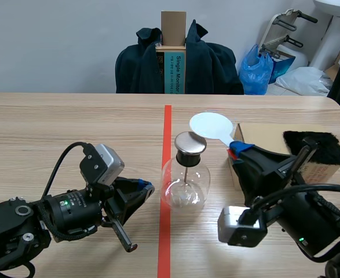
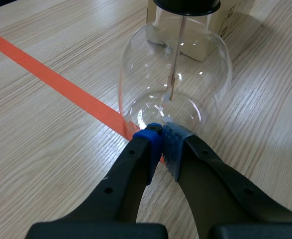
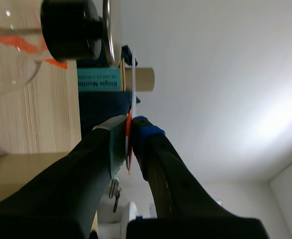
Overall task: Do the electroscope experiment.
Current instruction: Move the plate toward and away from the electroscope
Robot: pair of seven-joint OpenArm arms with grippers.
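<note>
Glass, clear and round, the electroscope flask (image 1: 184, 184) stood on the wooden surface (image 1: 65, 121) at the red tape line (image 1: 167, 124). It was closed by a black stopper (image 1: 187, 156) under a metal disc (image 1: 190, 142). Inside the flask we saw a thin rod (image 2: 175, 55) hanging from the stopper and ending above the glass floor. Our left hand (image 2: 161, 133) hung above the table, just left of the flask, pads pressed together on nothing. Our right hand (image 1: 237, 148), on the flask's other side, pinched the red handle of a white round paddle (image 1: 211, 125). The paddle's face hung close beside the metal disc; we could not tell whether they touched. Past that hand from the flask sat a cardboard box (image 1: 265, 136) with black fur (image 1: 311, 146) on it.
</note>
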